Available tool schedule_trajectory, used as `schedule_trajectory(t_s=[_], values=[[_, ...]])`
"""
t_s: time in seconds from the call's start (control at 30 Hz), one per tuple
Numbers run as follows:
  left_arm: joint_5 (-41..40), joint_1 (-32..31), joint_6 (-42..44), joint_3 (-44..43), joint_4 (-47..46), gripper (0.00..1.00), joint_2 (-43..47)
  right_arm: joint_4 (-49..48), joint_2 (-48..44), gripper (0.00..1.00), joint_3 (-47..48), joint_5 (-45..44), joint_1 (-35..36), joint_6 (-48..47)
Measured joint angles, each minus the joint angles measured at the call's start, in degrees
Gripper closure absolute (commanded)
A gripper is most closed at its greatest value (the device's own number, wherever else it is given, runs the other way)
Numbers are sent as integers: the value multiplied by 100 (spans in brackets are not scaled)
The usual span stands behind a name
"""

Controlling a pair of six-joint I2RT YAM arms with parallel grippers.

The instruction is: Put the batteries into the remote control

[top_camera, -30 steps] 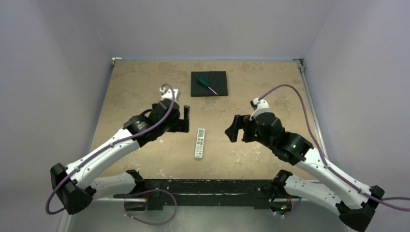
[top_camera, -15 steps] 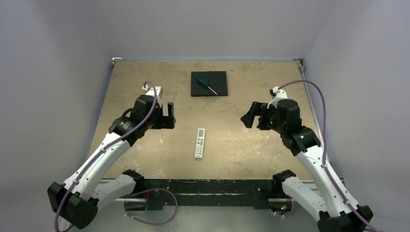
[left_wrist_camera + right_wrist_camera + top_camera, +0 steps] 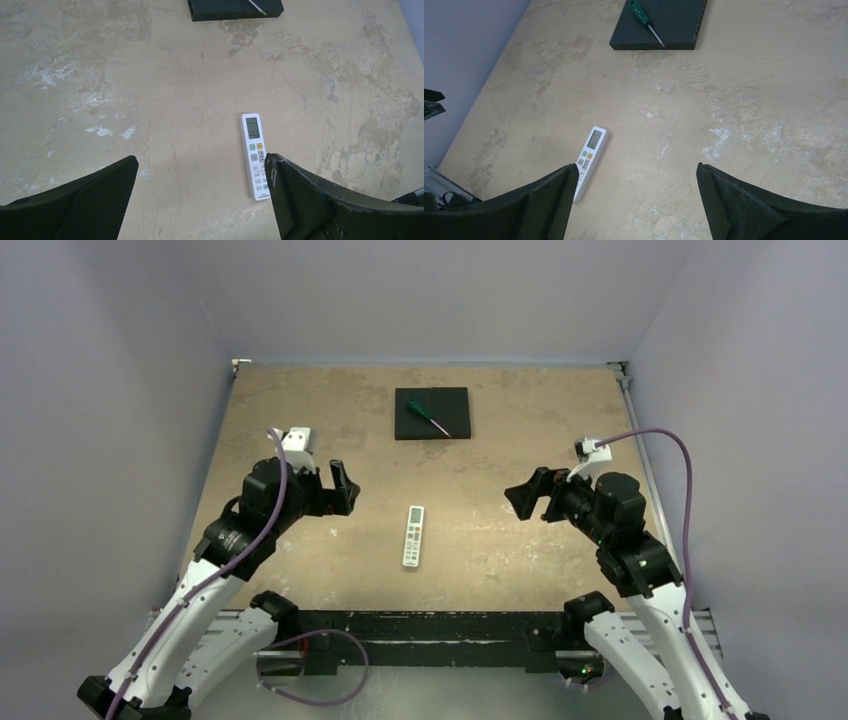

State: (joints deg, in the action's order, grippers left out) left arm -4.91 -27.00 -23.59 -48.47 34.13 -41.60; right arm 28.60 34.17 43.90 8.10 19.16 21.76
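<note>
The white remote control (image 3: 414, 535) lies button side up on the tan table, lengthwise between the two arms. In the left wrist view the remote control (image 3: 255, 155) sits partly behind my right-hand finger. In the right wrist view the remote control (image 3: 590, 155) is partly behind the left-hand finger. My left gripper (image 3: 336, 492) hovers open to the remote's left, with nothing in it. My right gripper (image 3: 530, 500) hovers open well to its right, also holding nothing. Both the left gripper (image 3: 201, 160) and the right gripper (image 3: 637, 167) have bare table between their fingers. The batteries are out of view.
A black square pad (image 3: 432, 413) lies at the back middle of the table, with a green-handled screwdriver (image 3: 428, 415) on it. The pad (image 3: 659, 25) and screwdriver (image 3: 644, 17) also show in the right wrist view. Grey walls close in three sides.
Both arms have drawn back from the remote, the left one leftward and the right one rightward. The remote has not moved and both grippers stay open.
</note>
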Motion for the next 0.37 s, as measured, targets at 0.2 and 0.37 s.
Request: schedule_trajectory(t_s=[0.2,0.37], values=[[-46,0,-44,59,-13,1,122,-61,-197,1,0,44,2,-83],[-109,0,-83,59,-13,1,116,-116,-238,1,-2,190,2,-164]])
